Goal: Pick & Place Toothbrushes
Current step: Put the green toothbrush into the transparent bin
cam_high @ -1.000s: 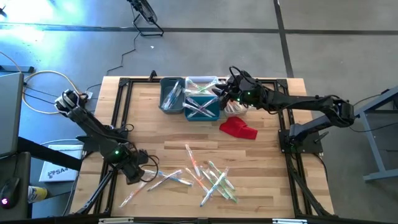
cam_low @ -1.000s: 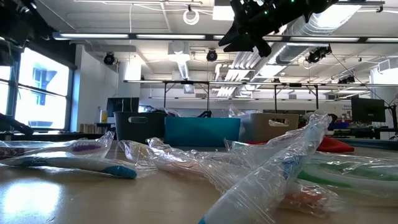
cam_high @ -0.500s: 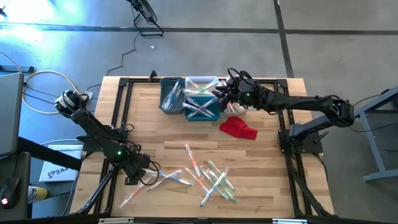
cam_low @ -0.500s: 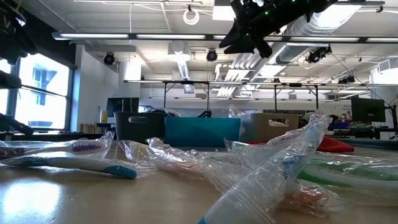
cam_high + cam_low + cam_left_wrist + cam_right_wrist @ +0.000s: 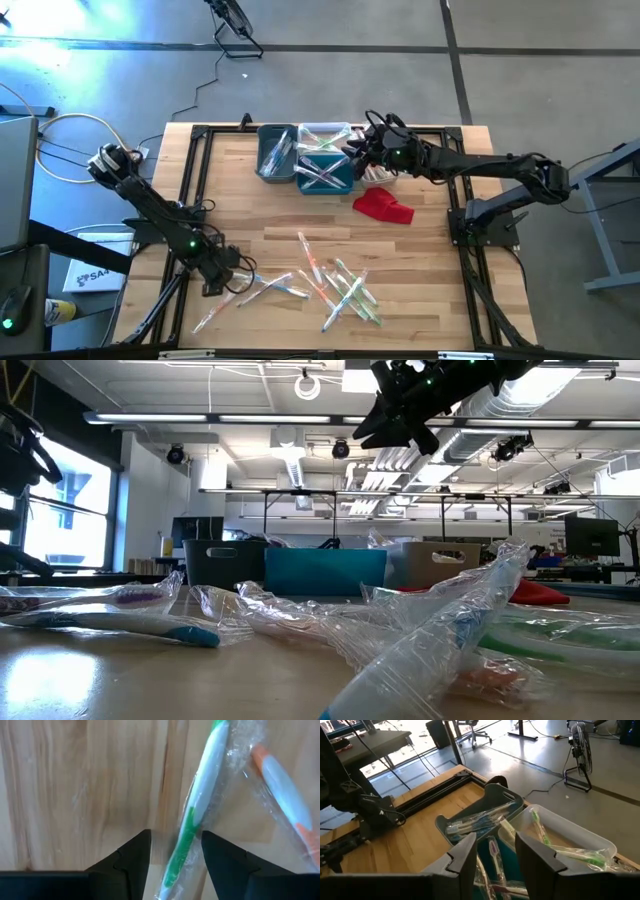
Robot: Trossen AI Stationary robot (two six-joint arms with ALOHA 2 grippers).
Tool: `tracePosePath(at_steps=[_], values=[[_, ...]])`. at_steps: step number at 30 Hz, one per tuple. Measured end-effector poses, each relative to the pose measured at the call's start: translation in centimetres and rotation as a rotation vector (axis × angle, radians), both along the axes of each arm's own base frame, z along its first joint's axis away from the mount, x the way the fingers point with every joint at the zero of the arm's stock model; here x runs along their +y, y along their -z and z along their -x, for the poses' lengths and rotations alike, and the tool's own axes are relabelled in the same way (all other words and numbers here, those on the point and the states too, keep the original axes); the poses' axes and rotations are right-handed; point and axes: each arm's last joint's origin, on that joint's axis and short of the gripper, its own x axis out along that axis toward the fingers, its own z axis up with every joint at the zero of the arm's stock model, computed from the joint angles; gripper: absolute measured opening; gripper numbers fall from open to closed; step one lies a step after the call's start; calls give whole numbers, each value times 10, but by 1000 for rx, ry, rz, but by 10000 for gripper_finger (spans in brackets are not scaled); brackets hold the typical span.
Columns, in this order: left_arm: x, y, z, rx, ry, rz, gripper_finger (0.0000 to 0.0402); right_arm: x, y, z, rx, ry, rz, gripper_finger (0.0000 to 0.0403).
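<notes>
Wrapped toothbrushes lie scattered on the near half of the wooden table. My left gripper points down at the pile's left end, open. In the left wrist view its fingers stand on either side of a green-and-white toothbrush without touching it. An orange-and-white toothbrush lies beside that one. My right gripper hangs open and holds nothing above the bins at the far edge. In its own wrist view it looks down on toothbrushes lying in the bins.
A grey bin, a teal bin and a clear white bin stand together at the far middle, each with toothbrushes in it. A red cloth lies just near of them. Bare wood lies between the bins and the pile.
My left gripper has come down toward the table over the left end of the toothbrush pile, rolling a little, still open. My right gripper has stayed above the bins.
</notes>
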Motion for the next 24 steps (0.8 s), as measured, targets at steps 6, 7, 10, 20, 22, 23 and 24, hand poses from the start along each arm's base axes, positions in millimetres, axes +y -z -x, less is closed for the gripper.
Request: tracePosePath(at_steps=[6, 7, 10, 20, 22, 23, 24], values=[[2, 3, 2, 14, -58, 1, 175, 0, 0, 0, 2, 0, 0, 128], [2, 3, 1, 11, -59, 0, 175, 0, 0, 0, 2, 0, 0, 128], [2, 3, 1, -4, -65, -13, 175, 0, 0, 0, 3, 0, 1, 128], [3, 4, 0, -30, -77, -42, 163, 0, 0, 0, 7, 2, 8, 128], [3, 4, 1, -30, -78, -46, 145, 0, 0, 0, 7, 2, 8, 128], [3, 4, 1, -31, -78, -50, 135, 0, 0, 0, 7, 2, 8, 128], [4, 4, 1, -31, -79, -53, 124, 0, 0, 0, 7, 2, 8, 128]])
